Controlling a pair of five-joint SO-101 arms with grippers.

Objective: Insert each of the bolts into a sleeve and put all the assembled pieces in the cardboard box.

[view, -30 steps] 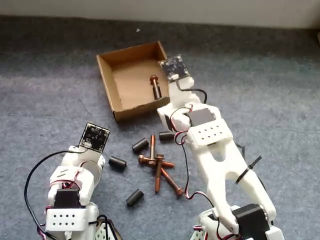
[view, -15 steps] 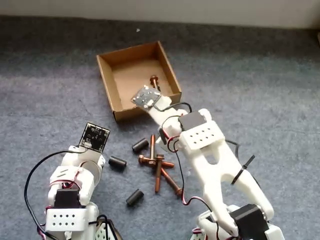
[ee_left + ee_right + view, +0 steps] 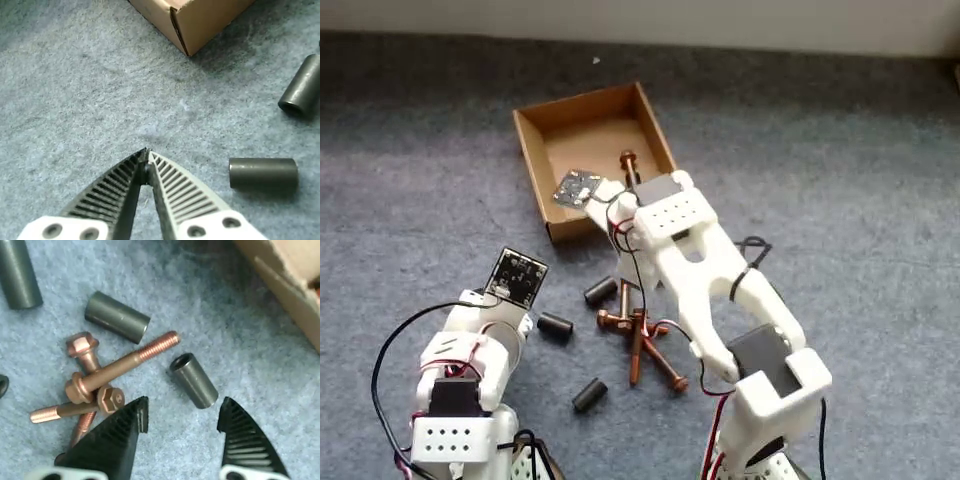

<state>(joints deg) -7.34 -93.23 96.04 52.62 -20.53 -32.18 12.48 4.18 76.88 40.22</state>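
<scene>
a: right gripper (image 3: 183,407) gapes over a loose sleeve (image 3: 194,380) beside our bolt pile (image 3: 125,361).
b: and we see the left gripper (image 3: 146,155) pinched closed, empty; one assembled piece (image 3: 628,165) lies in the cardboard box (image 3: 580,150).

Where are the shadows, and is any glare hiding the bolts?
High view: even light, soft shadows beside the sleeves, no glare. Left wrist view: the carpet darkens beside the box corner. Right wrist view: shadow beside the box, and the bolts show only a soft sheen.
</scene>
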